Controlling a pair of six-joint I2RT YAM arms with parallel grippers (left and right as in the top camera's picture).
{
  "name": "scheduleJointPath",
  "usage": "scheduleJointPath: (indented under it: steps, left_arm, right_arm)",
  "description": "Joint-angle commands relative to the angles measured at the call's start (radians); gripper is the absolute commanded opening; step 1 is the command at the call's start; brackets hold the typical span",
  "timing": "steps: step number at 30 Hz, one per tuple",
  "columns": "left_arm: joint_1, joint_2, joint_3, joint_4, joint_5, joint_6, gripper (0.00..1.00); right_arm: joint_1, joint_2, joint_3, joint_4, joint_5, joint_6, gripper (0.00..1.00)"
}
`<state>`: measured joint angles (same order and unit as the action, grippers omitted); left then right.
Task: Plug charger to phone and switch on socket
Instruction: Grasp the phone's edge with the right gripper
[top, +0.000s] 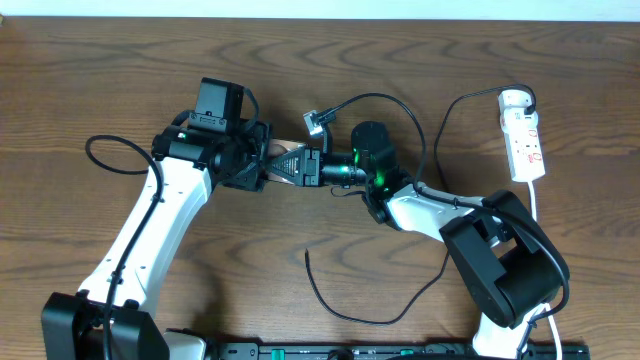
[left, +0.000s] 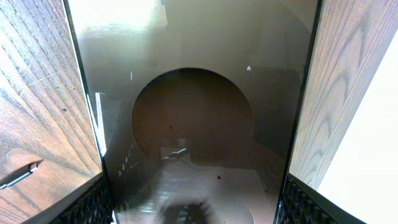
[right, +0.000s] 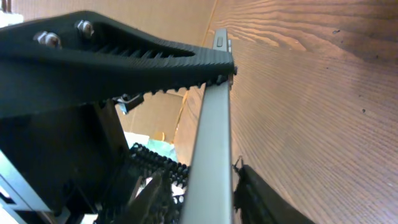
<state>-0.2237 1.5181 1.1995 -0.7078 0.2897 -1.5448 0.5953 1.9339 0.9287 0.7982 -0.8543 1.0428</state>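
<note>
Two grippers meet on the phone (top: 287, 160) at mid-table. The left gripper (top: 266, 166) clamps its sides, jaws wide. The right gripper (top: 316, 168) straddles its thin edge; whether it grips, I cannot tell.

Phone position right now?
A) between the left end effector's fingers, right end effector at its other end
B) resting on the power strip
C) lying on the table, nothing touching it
A: the left wrist view shows the phone spanning the gap between the left end effector fingers, and in the right wrist view the right end effector straddles its edge.
</note>
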Motion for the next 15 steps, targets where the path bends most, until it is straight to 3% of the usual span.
scheduleJointPath:
  steps: [1,15]
  left_arm:
    - [-0.002,-0.016,0.029,0.002,0.012,0.006,0.07]
    - [-0.002,-0.016,0.029,0.002,0.011,0.025,0.07]
  right_arm:
    - [0.009,0.002,0.012,0.001,0.008,-0.012,0.31]
    - [0.009,0.002,0.012,0.001,0.011,-0.012,0.13]
